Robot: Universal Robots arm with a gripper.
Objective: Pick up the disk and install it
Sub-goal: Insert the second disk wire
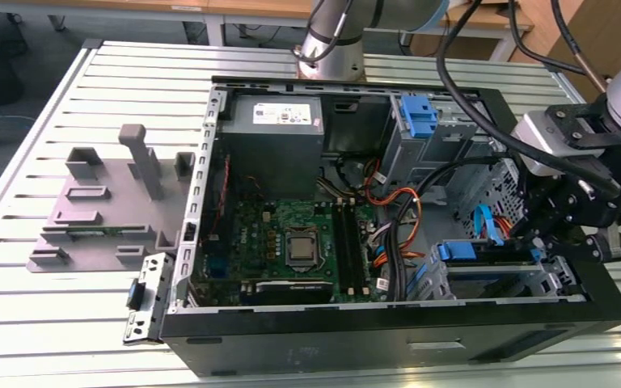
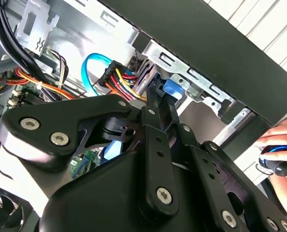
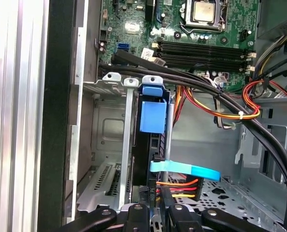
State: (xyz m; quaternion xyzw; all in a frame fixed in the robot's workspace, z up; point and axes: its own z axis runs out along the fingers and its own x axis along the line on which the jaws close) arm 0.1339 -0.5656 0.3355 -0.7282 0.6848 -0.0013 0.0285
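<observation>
- Seating step, by my read: the disk [image 1: 464, 251] is standing edge-on in the drive cage [image 1: 494, 284], at about 4 o'clock inside the open computer case [image 1: 397, 339] in the exterior view. It is not lying loose on the table.
- Pincer state: the gripper [image 3: 155, 207] looks clenched on the disk's narrow dark edge, one finger each side. I see no gap between pads and drive in the first wrist view.
- Relative position: in the exterior view the gripper [image 1: 535, 246] is at roughly 3 o'clock of the disk and touching it. The arm reaches in over the case wall on that side.
- Carrier: the blue carrier tab [image 3: 152, 112] is the far end of the disk from the fingers. It is up against the cage's metal rails, pointing toward the motherboard [image 1: 289, 242].
- To do it well, I judge:
  - keep the drive parallel to the cage rails and push straight along the slot with no twist.
  - watch the flat blue data cable [image 3: 187, 170], which crosses just beside the fingers and could get pinched.
  - mind the black cable bundle [image 3: 206, 89] draped across the cage mouth, since it could snag the carrier.
- I can't tell from these views whether the carrier is fully latched.
</observation>
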